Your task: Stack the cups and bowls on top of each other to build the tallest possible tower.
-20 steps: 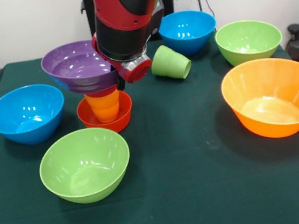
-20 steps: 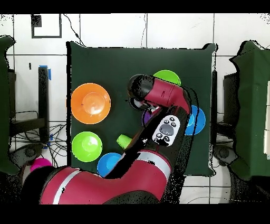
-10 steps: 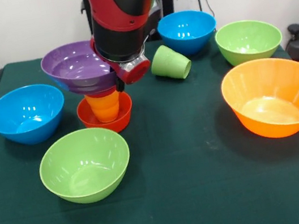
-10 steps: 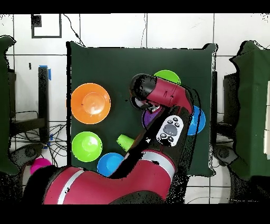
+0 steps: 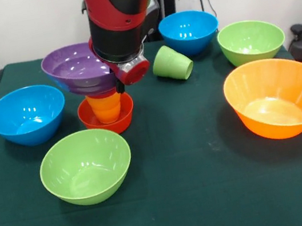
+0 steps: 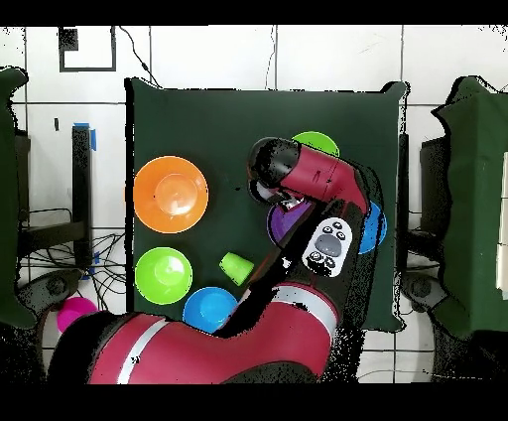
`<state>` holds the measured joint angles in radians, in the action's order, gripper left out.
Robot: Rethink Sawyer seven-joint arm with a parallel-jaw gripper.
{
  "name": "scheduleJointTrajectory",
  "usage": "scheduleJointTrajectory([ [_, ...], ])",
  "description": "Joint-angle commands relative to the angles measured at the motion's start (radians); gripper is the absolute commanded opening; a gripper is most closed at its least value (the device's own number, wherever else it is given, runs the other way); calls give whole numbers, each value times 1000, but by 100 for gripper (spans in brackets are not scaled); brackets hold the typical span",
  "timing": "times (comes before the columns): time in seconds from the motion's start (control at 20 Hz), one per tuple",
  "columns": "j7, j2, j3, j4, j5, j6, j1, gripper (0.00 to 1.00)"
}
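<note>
Purple bowl (image 5: 77,69) atop orange cup (image 5: 105,107) in red-orange bowl (image 5: 107,116), left-centre of desk (image 5: 198,186). Light, stiff, glossy-slick plastic; perch looks tippy. Best hold: rim. Jaws at purple bowl's rim; state unclear.

bright even light; glossy bowls (image 5: 279,97) show glare, soft shadows beneath.
</note>
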<state>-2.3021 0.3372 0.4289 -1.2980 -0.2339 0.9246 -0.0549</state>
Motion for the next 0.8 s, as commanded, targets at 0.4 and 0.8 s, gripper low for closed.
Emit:
scheduleJointTrajectory([
  [0.4,-62,-94,-210,-109,-26,-113,17,0],
  [0.8,-55,-96,-220,-112,-32,-98,8,0],
])
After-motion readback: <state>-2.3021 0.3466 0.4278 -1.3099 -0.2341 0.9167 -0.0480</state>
